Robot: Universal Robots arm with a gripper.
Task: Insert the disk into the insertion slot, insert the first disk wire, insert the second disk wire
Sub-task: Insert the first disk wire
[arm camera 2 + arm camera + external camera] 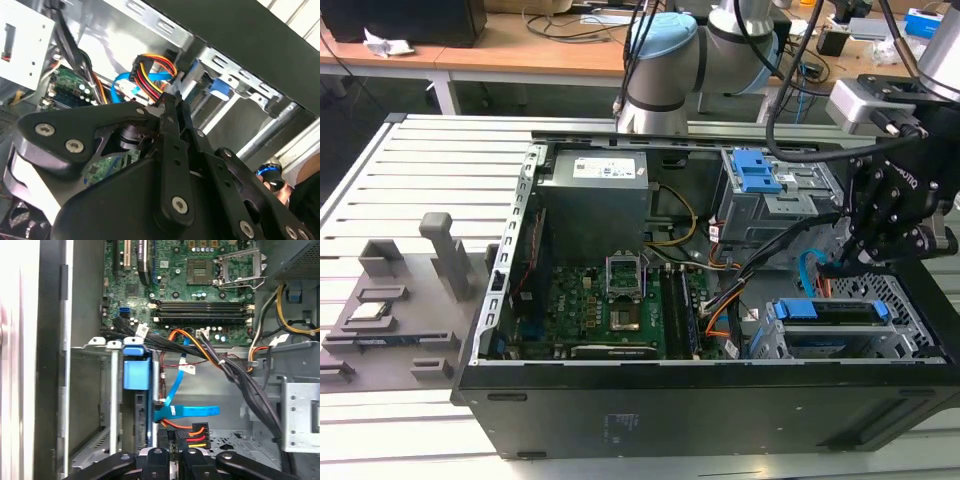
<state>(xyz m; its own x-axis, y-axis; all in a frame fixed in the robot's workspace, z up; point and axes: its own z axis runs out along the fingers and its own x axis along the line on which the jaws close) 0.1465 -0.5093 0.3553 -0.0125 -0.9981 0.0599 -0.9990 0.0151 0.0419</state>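
Gripper (pixel 175 441) pinches disk wire (pixel 194 432) beside disk (pixel 137 373).

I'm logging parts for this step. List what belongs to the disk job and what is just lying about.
Job in hand:
disk, sitting in the insertion slot; flat blue wire; red-yellow-orange wire plug, next to the tool.

Lying about:
taller cage with blue latch; power supply; motherboard; grey fixtures beside the case.
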